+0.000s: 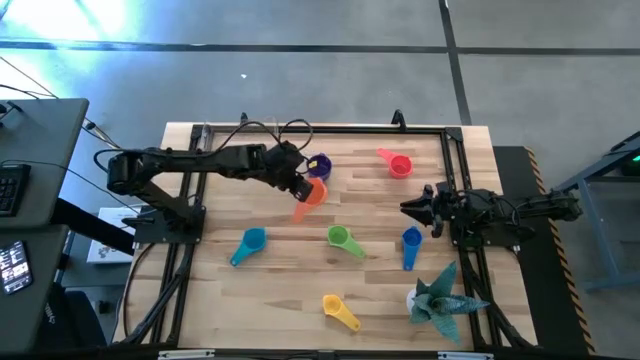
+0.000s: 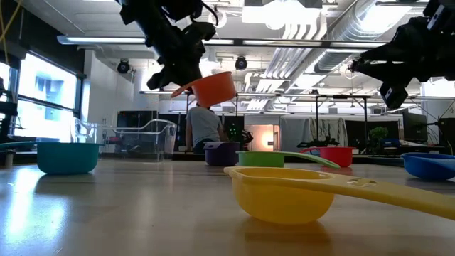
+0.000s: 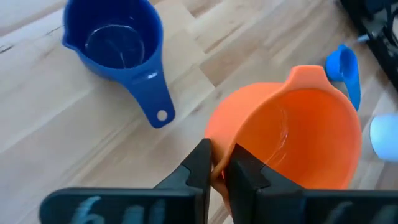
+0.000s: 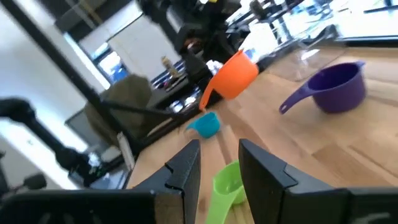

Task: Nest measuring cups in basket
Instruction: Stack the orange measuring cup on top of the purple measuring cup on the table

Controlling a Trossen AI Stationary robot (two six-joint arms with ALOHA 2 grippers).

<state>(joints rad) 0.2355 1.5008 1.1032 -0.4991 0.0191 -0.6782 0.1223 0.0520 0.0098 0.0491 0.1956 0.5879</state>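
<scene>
A: Holding the orange cup [image 1: 311, 194] in the air, the left gripper [image 3: 216, 167] has its fingers clamped on the cup's rim. Low view confirms the cup is clear of the tabletop [image 1: 300, 285], rim tilted.

B: Noted. Position of that cup relative to the others?

A: High view puts it just beside the purple cup [image 1: 319, 165], toward the front. Purple sits on the tabletop near the back edge.

B: Right gripper [image 4: 216, 163]?

A: Fingers apart, nothing between them. It hovers at the right side of the tabletop, between the red cup [image 1: 397, 163] and the dark blue cup [image 1: 411, 243].

B: Remaining cups?

A: Light blue cup [image 1: 250, 243] at left centre, green cup [image 1: 342, 239] at centre, yellow cup [image 1: 338, 309] near the front edge. All rest on the tabletop, well apart from one another.

B: Basket?

A: Clear basket [image 2: 146, 136] shows in the low and right wrist views, far side, behind the light blue cup. No cups visible inside it.

B: Other items?

A: Teal plant figure [image 1: 440, 297] at the front right corner. A person [image 2: 203, 124] sits in the room beyond.
</scene>
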